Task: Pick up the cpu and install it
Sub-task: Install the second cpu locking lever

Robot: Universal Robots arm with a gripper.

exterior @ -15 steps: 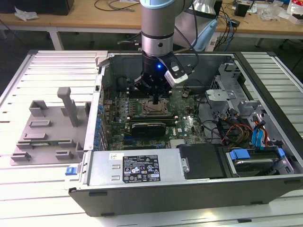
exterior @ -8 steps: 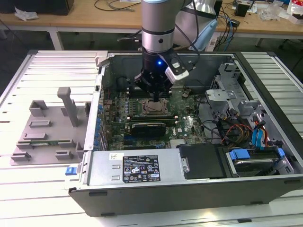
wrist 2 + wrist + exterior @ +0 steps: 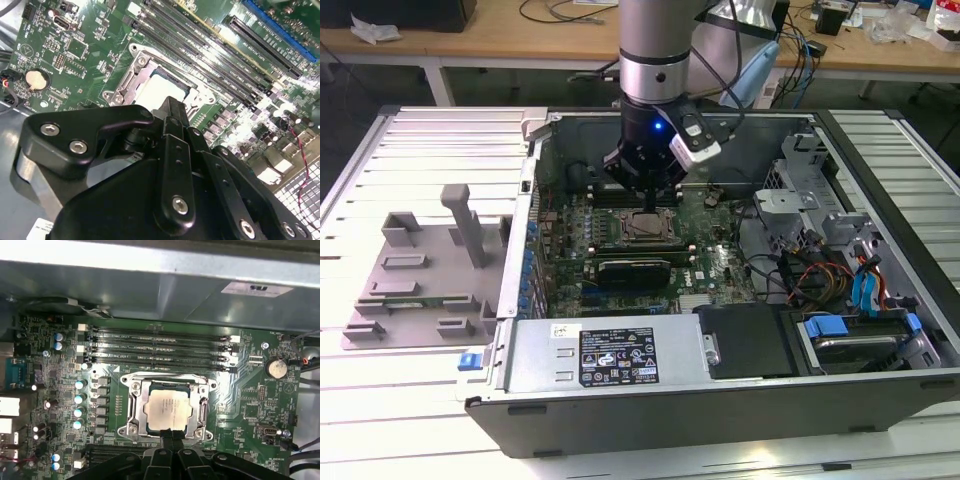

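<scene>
Arm pose: I see the arm (image 3: pixel 657 60) standing vertical over the open computer case (image 3: pixel 720 400), wrist pointing straight down at the motherboard (image 3: pixel 720 270).
Gripper: the gripper (image 3: pixel 171 434) hangs just above the socket's edge; in both wrist views its fingers (image 3: pixel 172 107) sit pressed together, holding nothing.
Cpu: the cpu (image 3: pixel 169 409) lies flat inside the metal-framed socket (image 3: pixel 134 407), silvery top up, apart from the fingertips.
Surroundings: memory slots (image 3: pixel 157 347) run beside the socket; a grey slotted tray (image 3: pixel 415 275) rests on the table at the exterior view's left.
</scene>
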